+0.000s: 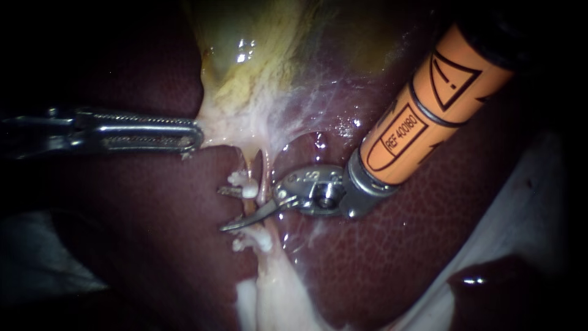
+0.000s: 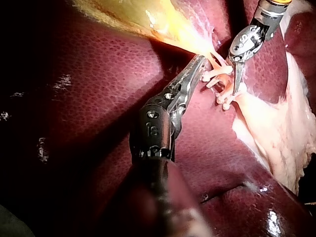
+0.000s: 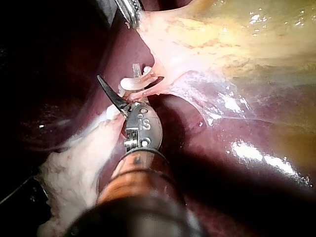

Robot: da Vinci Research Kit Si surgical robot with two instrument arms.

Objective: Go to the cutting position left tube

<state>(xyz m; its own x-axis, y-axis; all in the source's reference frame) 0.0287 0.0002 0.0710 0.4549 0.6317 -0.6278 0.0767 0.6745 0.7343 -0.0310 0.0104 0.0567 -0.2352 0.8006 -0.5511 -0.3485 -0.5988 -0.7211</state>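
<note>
A thin pink tube (image 1: pixel 262 178) runs down from the gallbladder (image 1: pixel 257 49) across the dark liver (image 1: pixel 153 245). It carries a white clip (image 1: pixel 244 182) above and another white clip (image 1: pixel 260 240) below. My right instrument (image 1: pixel 222 209), on an orange shaft, holds two slim blades open across the tube between the clips. The right wrist view shows the same open blades (image 3: pixel 117 74) beside a clip (image 3: pixel 129 87). My left instrument (image 1: pixel 193 136) is shut on pale tissue at the gallbladder's neck, also visible in the left wrist view (image 2: pixel 197 61).
Pale fatty tissue (image 1: pixel 275 294) trails down below the clips. White cloth (image 1: pixel 527 202) lies at the right edge of the liver. A glossy film of tissue (image 1: pixel 306 147) sits just above the right instrument's wrist.
</note>
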